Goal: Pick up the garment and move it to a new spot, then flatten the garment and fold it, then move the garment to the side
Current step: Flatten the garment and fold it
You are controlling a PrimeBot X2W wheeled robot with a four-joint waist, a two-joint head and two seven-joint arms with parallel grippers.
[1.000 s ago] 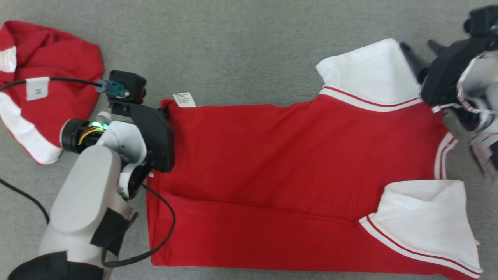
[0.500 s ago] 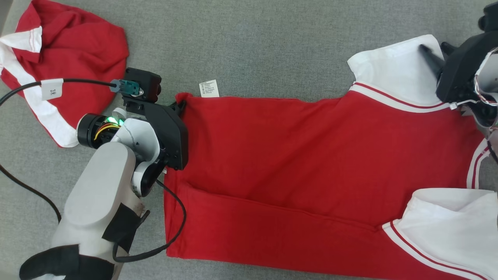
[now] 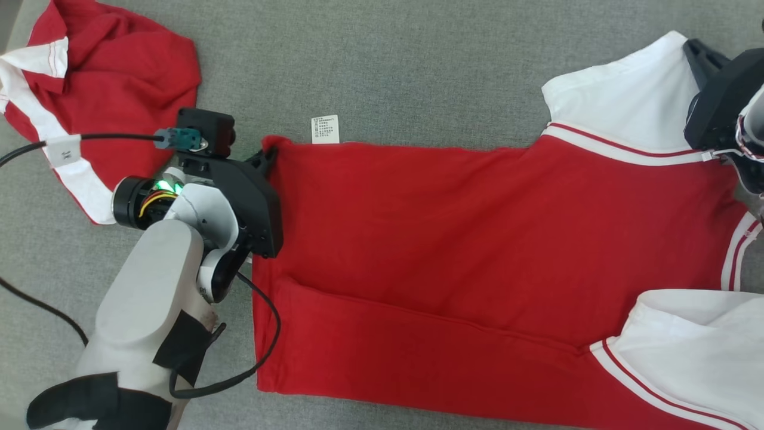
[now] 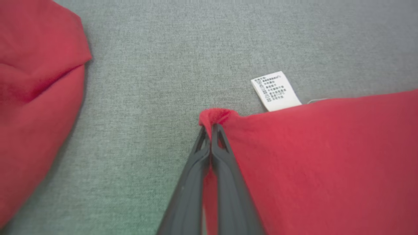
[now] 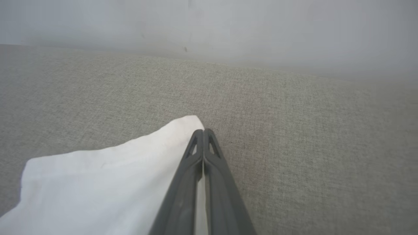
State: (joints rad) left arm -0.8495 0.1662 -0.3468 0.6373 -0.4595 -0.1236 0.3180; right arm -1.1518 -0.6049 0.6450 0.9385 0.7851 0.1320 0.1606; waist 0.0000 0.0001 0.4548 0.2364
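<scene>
White care label (image 4: 276, 90) beside the garment (image 3: 465, 251) hem — print illegible.

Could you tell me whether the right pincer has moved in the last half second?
Yes. Against the crumpled red garment, the right pincer has gone rightward and up the head view, farther from it.

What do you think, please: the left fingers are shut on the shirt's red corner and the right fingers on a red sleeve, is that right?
Not quite: the right wrist view shows the right fingers shut on a white sleeve, not a red one. The left fingers are shut on the shirt's red corner.
</scene>
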